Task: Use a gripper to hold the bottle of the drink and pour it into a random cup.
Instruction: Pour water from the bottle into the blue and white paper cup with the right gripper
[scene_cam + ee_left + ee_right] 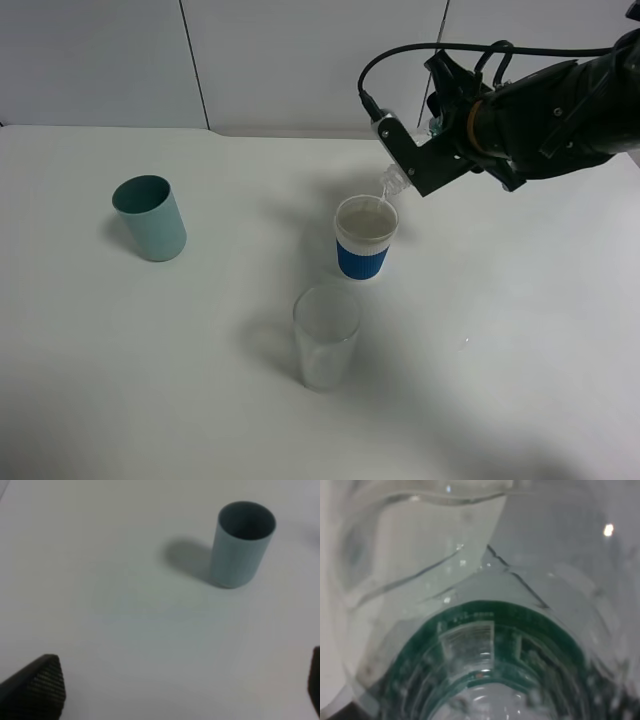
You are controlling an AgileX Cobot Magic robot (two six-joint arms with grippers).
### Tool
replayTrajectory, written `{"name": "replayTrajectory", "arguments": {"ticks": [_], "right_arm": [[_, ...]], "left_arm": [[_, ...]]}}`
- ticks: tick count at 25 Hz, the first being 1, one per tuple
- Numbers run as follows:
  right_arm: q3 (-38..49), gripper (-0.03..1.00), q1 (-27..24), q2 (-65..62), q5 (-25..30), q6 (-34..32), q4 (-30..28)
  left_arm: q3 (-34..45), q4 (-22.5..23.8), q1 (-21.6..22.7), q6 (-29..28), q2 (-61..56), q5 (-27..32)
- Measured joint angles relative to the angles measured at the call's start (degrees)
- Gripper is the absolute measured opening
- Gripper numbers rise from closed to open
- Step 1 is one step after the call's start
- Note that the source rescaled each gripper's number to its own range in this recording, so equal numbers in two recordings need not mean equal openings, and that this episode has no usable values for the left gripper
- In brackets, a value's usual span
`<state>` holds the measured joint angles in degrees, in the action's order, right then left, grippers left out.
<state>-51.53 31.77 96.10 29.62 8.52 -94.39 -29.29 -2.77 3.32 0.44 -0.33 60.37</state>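
Observation:
My right gripper [432, 150] is shut on the clear bottle [393, 181] and holds it tipped, neck down, over the blue paper cup [364, 237] with the white rim band. A thin stream runs from the neck into the cup. The right wrist view is filled by the bottle [485, 630], with its dark green label close to the lens. My left gripper [185, 690] is open and empty above the table; its two black fingertips [42, 682] show at the picture's edges, with the teal-green cup [241, 544] ahead of it.
The teal-green cup [150, 217] stands at the left of the white table [520, 330]. A tall clear glass tumbler [326, 337] stands just in front of the blue cup. A black cable loops above the right arm.

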Motion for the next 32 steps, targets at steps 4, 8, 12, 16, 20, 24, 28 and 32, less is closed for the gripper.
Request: {"name": "replayTrajectory", "arguments": {"ticks": [4, 8, 12, 16, 20, 24, 28, 32], "right_arm": [[0.0, 0.0, 0.5, 0.0, -0.1, 0.0, -1.4], [0.0, 0.0, 0.9, 0.0, -1.3, 0.0, -2.5], [0.0, 0.0, 1.6, 0.0, -1.4, 0.0, -3.0], [0.0, 0.0, 2.2, 0.0, -1.4, 0.0, -3.3], [0.0, 0.0, 2.9, 0.0, -1.0, 0.0, -3.3], [0.0, 0.0, 3.3, 0.0, -0.5, 0.0, -3.3], [0.0, 0.0, 3.4, 0.0, 1.1, 0.1, -3.3], [0.0, 0.0, 3.5, 0.0, 3.3, 0.5, -3.3]], "left_arm": [[0.0, 0.0, 0.0, 0.0, 0.0, 0.0], [0.0, 0.0, 0.0, 0.0, 0.0, 0.0], [0.0, 0.0, 0.0, 0.0, 0.0, 0.0], [0.0, 0.0, 0.0, 0.0, 0.0, 0.0], [0.0, 0.0, 0.0, 0.0, 0.0, 0.0], [0.0, 0.0, 0.0, 0.0, 0.0, 0.0], [0.0, 0.0, 0.0, 0.0, 0.0, 0.0], [0.0, 0.0, 0.0, 0.0, 0.0, 0.0]]}}
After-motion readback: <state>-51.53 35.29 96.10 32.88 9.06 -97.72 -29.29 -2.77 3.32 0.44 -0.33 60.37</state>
